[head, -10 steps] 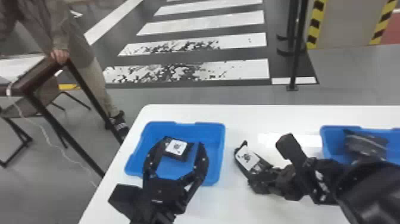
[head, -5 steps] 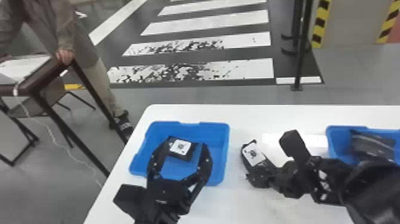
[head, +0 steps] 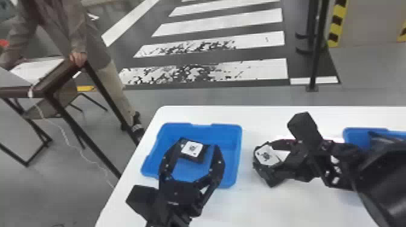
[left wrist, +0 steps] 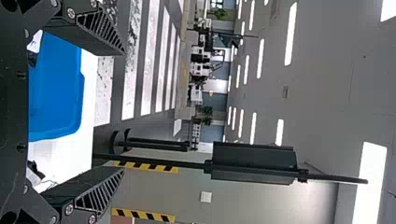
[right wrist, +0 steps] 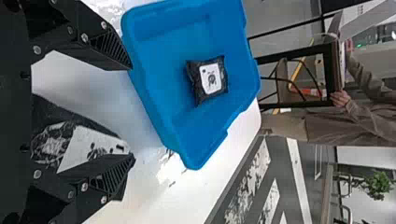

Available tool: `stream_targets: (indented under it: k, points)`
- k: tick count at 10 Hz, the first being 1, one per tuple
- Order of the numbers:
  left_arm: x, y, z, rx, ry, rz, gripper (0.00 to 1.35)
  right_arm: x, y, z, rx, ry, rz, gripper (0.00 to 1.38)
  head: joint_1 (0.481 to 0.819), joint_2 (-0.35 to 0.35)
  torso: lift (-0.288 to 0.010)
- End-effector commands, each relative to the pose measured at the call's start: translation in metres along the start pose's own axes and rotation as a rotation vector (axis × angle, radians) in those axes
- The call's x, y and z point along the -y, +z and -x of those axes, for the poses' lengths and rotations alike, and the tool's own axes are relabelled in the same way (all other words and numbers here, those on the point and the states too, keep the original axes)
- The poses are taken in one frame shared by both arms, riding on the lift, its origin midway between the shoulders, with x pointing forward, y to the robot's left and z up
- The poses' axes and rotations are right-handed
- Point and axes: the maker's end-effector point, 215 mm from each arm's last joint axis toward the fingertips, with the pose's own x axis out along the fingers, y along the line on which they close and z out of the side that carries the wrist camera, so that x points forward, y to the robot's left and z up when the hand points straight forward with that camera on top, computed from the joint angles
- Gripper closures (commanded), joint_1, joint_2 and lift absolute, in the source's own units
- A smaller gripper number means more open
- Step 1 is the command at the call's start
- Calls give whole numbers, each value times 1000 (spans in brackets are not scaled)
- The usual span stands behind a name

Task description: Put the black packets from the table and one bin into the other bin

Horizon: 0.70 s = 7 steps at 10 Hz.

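on the white table (head: 302,205), between the two blue bins, lies a black packet (head: 265,155) with its white label up. it is longer than wide, its long axis running roughly along the fingers of the right gripper (head: 262,164), with the labelled end out by the tips and pointing toward the left bin (head: 226,129). those fingers stand apart on either side of it; in the right wrist view the packet sits close by one finger, and whether they touch i can't tell.

a second packet (head: 192,151) rests inside the left bin, label up too, nearly square, turned slightly so no side quite lines up with the bin's walls. over that bin hangs the left gripper (head: 198,147), its pincer wide, nothing between the pads in the left wrist view.

the right bin (head: 356,134) is partly hidden behind the right arm; the dark shape at it is too covered to name.

the tabletop is smooth and pale, with a glossy shine. beyond it, the grey floor gives way to black ground with worn white stripes (head: 253,68), a thin black pole (head: 317,54) and yellow-and-black striping (head: 336,24). off to the left stands a brown table (head: 54,80), a pale cable (head: 65,132) trailing from it.
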Motion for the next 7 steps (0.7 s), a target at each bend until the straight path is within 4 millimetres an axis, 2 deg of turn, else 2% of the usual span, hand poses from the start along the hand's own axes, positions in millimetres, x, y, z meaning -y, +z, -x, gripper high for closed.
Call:
stream_targets:
  k: [1, 2, 4, 5, 7]
  points:
    - [0, 0, 0, 0, 2, 3, 157, 25, -6, -2, -32, -51, 8, 51, 695, 304, -110]
    - [1, 1, -1, 2, 1, 7, 157, 43, -14, -5, -56, -83, 2, 51, 695, 285, -110]
    - [6, -2, -4, 1, -8, 12, 157, 57, -28, -19, -60, -61, -49, 51, 695, 261, -110]
    - [7, -3, -5, 3, -8, 16, 157, 56, -35, -21, -59, -53, -84, 51, 695, 251, -110]
    - [7, -3, -6, 5, -8, 22, 157, 42, -49, -29, -76, -9, -116, 51, 695, 245, -110]
